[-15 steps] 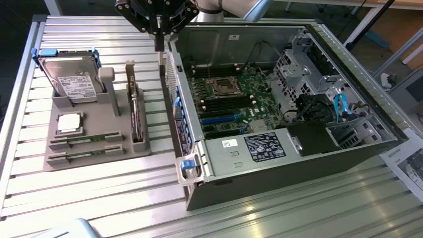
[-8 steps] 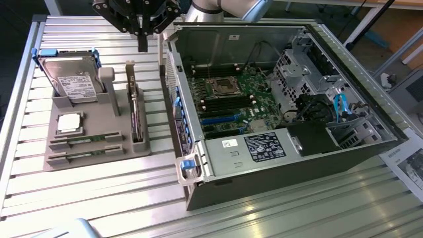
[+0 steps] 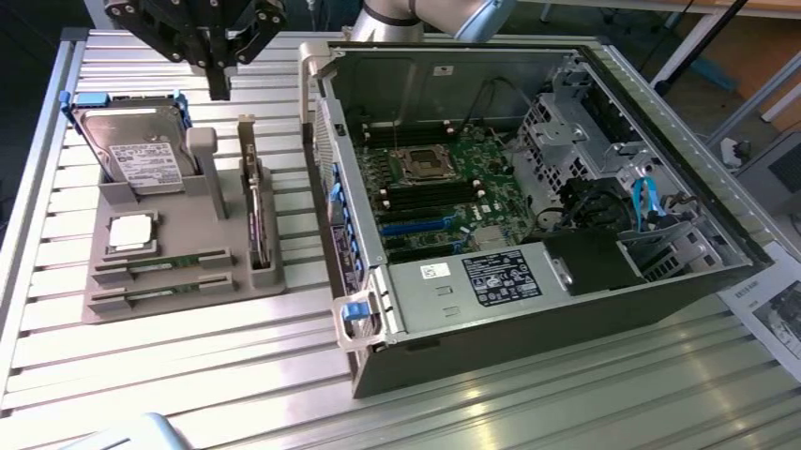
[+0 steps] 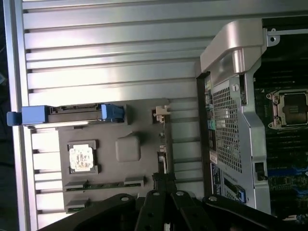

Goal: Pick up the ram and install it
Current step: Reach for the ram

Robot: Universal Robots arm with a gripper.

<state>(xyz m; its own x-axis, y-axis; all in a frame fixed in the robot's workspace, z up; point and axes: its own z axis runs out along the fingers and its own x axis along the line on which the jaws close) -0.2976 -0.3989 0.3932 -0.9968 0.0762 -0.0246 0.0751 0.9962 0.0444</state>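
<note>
End effector [image 3: 220,91] hung at the upper left of the exterior view, above the far end of the grey holder [image 3: 188,234]. We saw its black fingers pressed together into one tip, with nothing between them. It touched nothing.

Ram not picked yet: two green sticks lay in the holder's slots at the lower left of the exterior view, upper ram stick [image 3: 163,263] and lower ram stick [image 3: 159,293], parallel and just beside each other. Both sat well apart from the end effector.

Same holder also carried a hard drive [image 3: 138,150] in a blue carrier, leaning at the far end, a square silver processor chip [image 3: 131,232] flat in its pocket just above the sticks, and a dark expansion card [image 3: 257,220] standing on edge along the holder's right side.

Holder sat on the slatted metal counter [image 3: 188,375]. Open computer case [image 3: 432,302] lay just right of it, filling the centre and right of the exterior view, motherboard [image 3: 457,202] exposed, empty processor socket [image 3: 422,164] near its upper part.

In the wrist view we saw the closed fingertips [image 4: 163,179] over the holder's edge near the case.
</note>
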